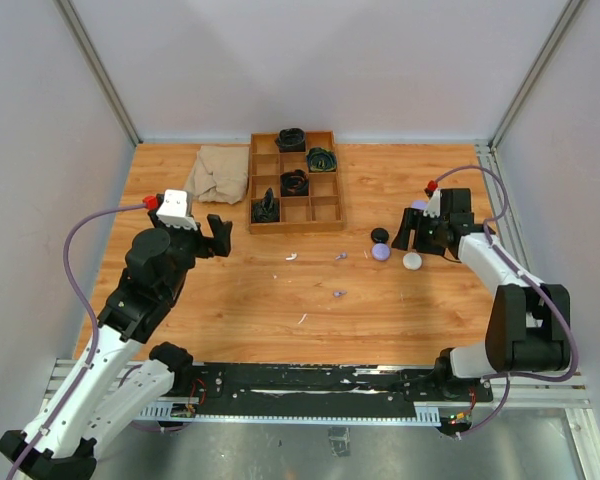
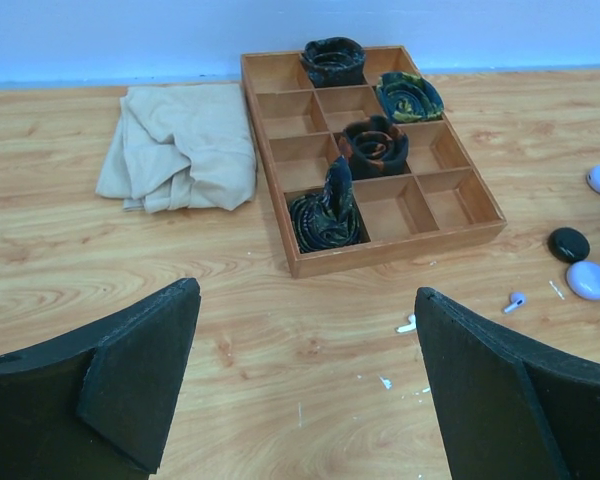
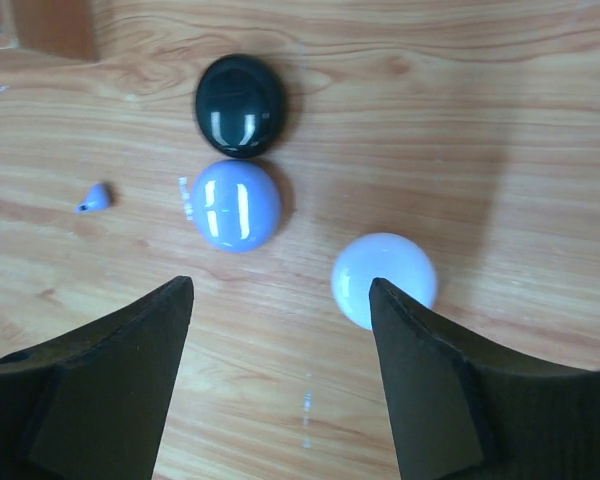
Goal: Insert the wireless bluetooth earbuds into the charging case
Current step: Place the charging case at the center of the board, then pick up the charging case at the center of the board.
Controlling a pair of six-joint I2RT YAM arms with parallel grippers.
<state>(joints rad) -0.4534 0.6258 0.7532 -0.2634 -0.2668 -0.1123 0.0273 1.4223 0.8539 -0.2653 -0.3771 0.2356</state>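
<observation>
At the bottom of the right wrist view, the two black fingers of the right gripper (image 3: 280, 300) stand apart with only bare wood between them, so they hold nothing. Just above them lie three round pucks, which I judge to be the charging cases, all with closed lids. The white puck (image 3: 380, 275) is partly hidden behind the right-hand finger. The lilac puck (image 3: 236, 204) is in the middle, and the black puck (image 3: 241, 105) is directly above it, touching or almost touching. A lilac earbud (image 3: 95, 197) lies at the left of the frame, near the lilac puck but apart from it. The gripper hangs low over this group, probably because a case must be opened before any bud can go in.

In the left wrist view the left gripper (image 2: 308, 300) is also spread wide and empty, raised above the table (image 2: 130, 270). A pale earbud (image 2: 515, 300) and a white earbud (image 2: 408, 324) lie loose on the wood at the lower right, outside any case. Further up, the wooden tray (image 2: 400, 250) holds rolled dark fabrics (image 2: 325, 215). A folded beige cloth (image 2: 185, 145) lies just beside the tray's left wall. These seem to have no part in the task.
</observation>
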